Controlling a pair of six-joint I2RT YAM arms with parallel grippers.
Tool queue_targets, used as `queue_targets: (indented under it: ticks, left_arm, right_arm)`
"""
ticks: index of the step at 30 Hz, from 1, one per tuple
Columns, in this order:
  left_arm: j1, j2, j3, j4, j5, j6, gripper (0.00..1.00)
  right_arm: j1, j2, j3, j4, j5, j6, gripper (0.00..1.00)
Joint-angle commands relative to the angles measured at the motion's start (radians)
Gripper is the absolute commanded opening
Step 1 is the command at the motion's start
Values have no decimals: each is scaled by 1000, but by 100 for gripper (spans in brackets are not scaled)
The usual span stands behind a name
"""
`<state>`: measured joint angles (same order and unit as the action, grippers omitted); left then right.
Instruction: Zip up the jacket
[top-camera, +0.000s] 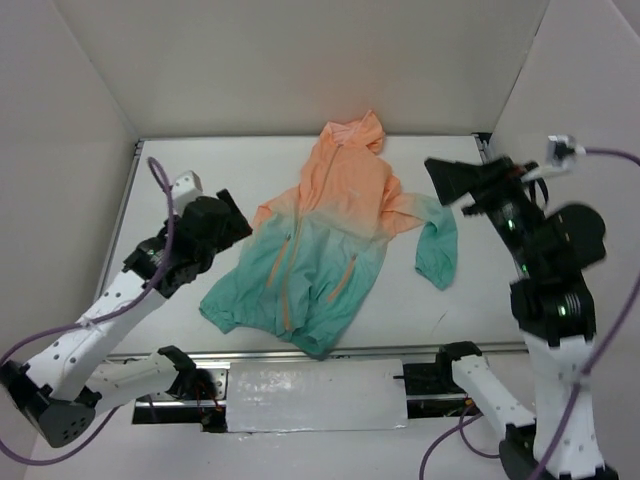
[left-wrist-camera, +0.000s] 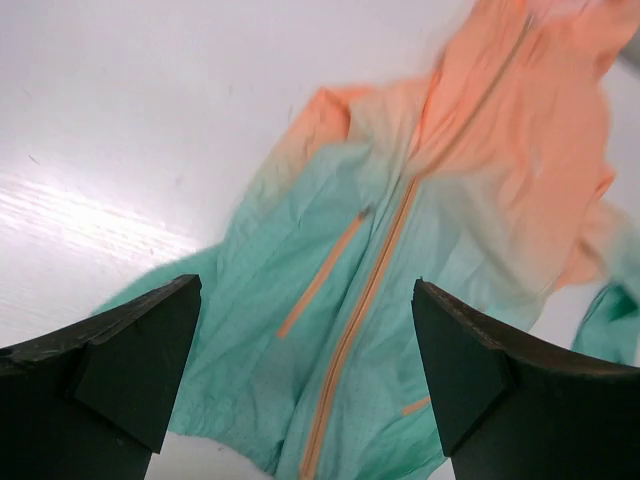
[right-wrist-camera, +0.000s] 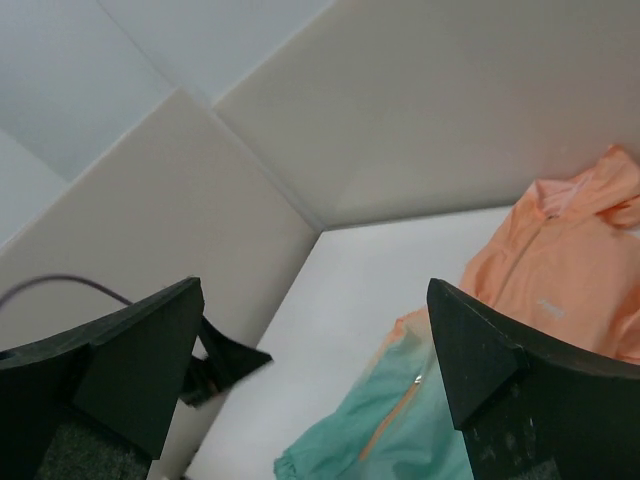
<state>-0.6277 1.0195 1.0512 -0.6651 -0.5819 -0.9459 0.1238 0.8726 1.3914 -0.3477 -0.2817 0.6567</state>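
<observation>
On the worktop (top-camera: 450, 310), at its middle: jacket (top-camera: 325, 250), front up, hood toward the far wall, teal hem crumpled toward the arms. Left fingers (left-wrist-camera: 130, 360) spread wide, holding nothing, hovering high by the jacket's left edge at mid-length. Right fingers (right-wrist-camera: 500, 400) also spread and empty, raised off to the right, well clear of the cloth. Appears closed along the visible run; cannot tell at the collar. Risks, as judged: on any fresh grasp, pinching thin fabric rather than the slider, bunching the wrinkled hem, catching cloth in the teeth; snagging the sleeve (top-camera: 437, 250) nearest the right arm and dragging the garment askew.
</observation>
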Motion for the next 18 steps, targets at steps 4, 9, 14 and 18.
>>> queue_targets:
  ticks: [4, 9, 14, 18]
  left_arm:
    - [33, -174, 286, -218, -222, 81, 99]
    - [33, -379, 267, -260, -230, 156, 99]
    - [33, -558, 245, -343, -234, 186, 99]
    - [33, -595, 247, -398, -242, 217, 99]
  right_arm:
    - [2, -345, -153, -256, 79, -134, 100]
    - [2, -503, -114, -489, 127, -206, 100]
    - [52, -552, -107, -616, 194, -275, 100]
    - [100, -596, -121, -646, 304, -279, 100]
